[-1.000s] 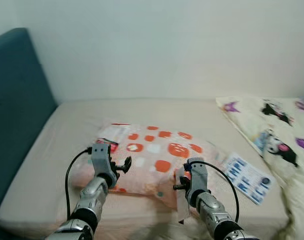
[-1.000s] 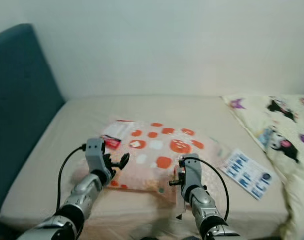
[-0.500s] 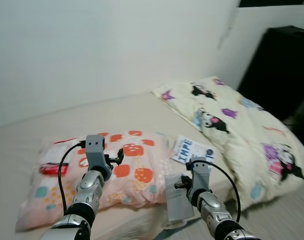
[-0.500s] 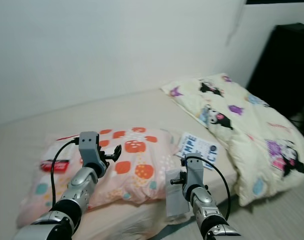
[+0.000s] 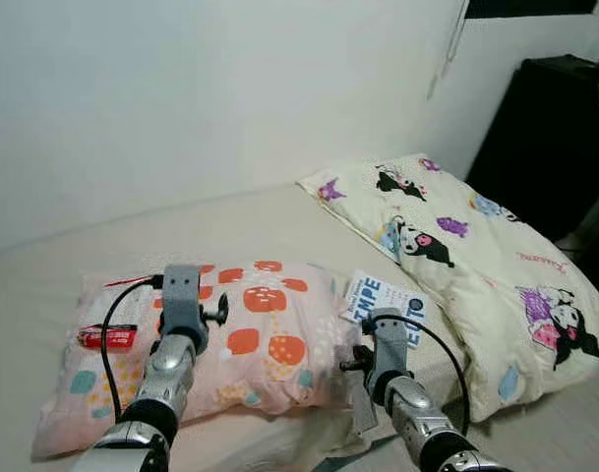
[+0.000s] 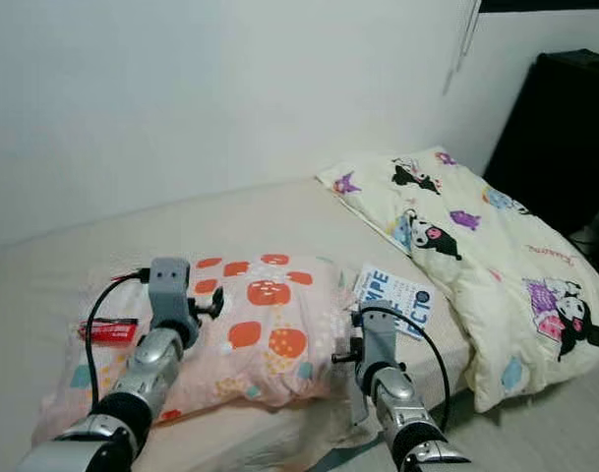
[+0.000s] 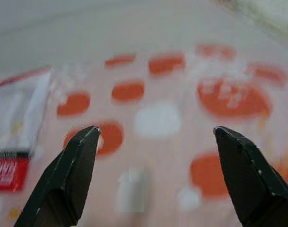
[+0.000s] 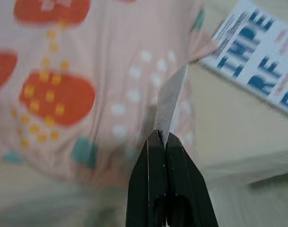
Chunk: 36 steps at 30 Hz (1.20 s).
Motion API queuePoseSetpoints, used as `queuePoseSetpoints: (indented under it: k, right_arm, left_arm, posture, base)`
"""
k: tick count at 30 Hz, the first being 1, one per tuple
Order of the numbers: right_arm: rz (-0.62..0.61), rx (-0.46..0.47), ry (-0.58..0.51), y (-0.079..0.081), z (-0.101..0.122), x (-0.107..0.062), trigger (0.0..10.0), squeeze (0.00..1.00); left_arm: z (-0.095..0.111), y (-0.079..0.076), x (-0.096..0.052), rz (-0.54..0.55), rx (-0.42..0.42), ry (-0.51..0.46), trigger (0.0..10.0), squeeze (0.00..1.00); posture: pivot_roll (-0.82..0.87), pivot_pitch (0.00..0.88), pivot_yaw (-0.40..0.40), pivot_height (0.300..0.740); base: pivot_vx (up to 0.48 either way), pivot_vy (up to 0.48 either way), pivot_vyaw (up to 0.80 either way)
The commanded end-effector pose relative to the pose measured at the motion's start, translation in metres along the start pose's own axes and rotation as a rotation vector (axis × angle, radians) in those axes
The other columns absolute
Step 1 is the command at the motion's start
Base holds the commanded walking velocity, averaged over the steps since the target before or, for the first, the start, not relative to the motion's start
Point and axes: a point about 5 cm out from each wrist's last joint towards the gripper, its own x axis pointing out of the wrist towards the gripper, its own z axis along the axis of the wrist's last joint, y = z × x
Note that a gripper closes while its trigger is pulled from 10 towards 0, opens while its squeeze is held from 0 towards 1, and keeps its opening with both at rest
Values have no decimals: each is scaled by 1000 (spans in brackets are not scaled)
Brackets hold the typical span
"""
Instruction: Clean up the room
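A pink pillow (image 5: 269,334) with orange spots lies on the beige bed (image 5: 181,226). A red packet (image 5: 107,337) rests on the pillow's left end. My left gripper (image 7: 155,130) hovers open just above the pillow, nothing between its fingers. My right gripper (image 8: 162,137) is shut on a thin white sheet of paper (image 8: 171,104), held edge-on near the pillow's right corner at the bed's front edge; in the eye view the paper (image 5: 364,413) hangs below the gripper. A white booklet (image 5: 383,298) with blue letters lies flat just beyond it.
A cream duvet (image 5: 466,246) printed with cartoon figures covers the bed's right side and droops over its edge. A black cabinet (image 5: 555,128) stands at the far right against the wall. Floor shows at the lower right.
The camera has swung right, from the headboard end toward the duvet. The paper in my right gripper has turned from flat-on to edge-on. Both arms have swung right too.
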Motion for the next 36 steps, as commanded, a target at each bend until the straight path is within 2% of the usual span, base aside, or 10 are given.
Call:
queuePoseSetpoints:
  k: [1, 2, 3, 4, 5, 6, 8, 15, 17, 36]
  right_arm:
    - [-8, -33, 73, -2, -17, -5, 10000, 0]
    - [-12, -47, 110, -4, -26, -8, 10000, 0]
    - [-12, -47, 110, -4, -26, -8, 10000, 0]
    - [-21, -51, 169, -6, -41, -13, 10000, 0]
    - [-21, -51, 169, -6, -41, -13, 10000, 0]
    - [-36, -50, 225, -8, -54, -19, 10000, 0]
    - [-66, 0, 296, -12, -72, -27, 10000, 0]
    - [-91, 90, 359, -12, -89, -36, 10000, 0]
    - [-89, 83, 372, -12, -92, -37, 10000, 0]
    - [-80, 37, 361, -10, -87, -34, 10000, 0]
  left_arm:
    - [-13, 6, -5, 5, 52, 56, 10000, 0]
    - [-24, 9, -9, 13, 75, 105, 10000, 0]
    - [-24, 9, -9, 13, 75, 105, 10000, 0]
    - [-41, 15, -18, 34, 96, 177, 10000, 0]
    - [-41, 15, -18, 34, 96, 177, 10000, 0]
    - [-56, 21, -26, 52, 108, 246, 10000, 0]
    - [-81, 33, -42, 111, 62, 359, 10000, 0]
    - [-104, 42, -60, 176, -13, 474, 10000, 0]
    - [-106, 40, -62, 182, -46, 482, 10000, 0]
    - [-101, 37, -56, 165, -26, 465, 10000, 0]
  posture:
    - [-32, 0, -28, 740]
    - [-29, 0, -29, 740]
    - [-29, 0, -29, 740]
    - [-34, 0, -26, 740]
    - [-34, 0, -26, 740]
    - [-30, 0, -24, 740]
    - [-28, 0, -24, 740]
    - [-15, 0, -28, 740]
    - [-11, 0, -29, 740]
    - [-7, 1, -22, 740]
  base:
    - [0, 0, 0]
    - [0, 0, 0]
    - [0, 0, 0]
    - [0, 0, 0]
    - [0, 0, 0]
    - [0, 0, 0]
    - [0, 0, 0]
    - [0, 0, 0]
    - [0, 0, 0]
    - [0, 0, 0]
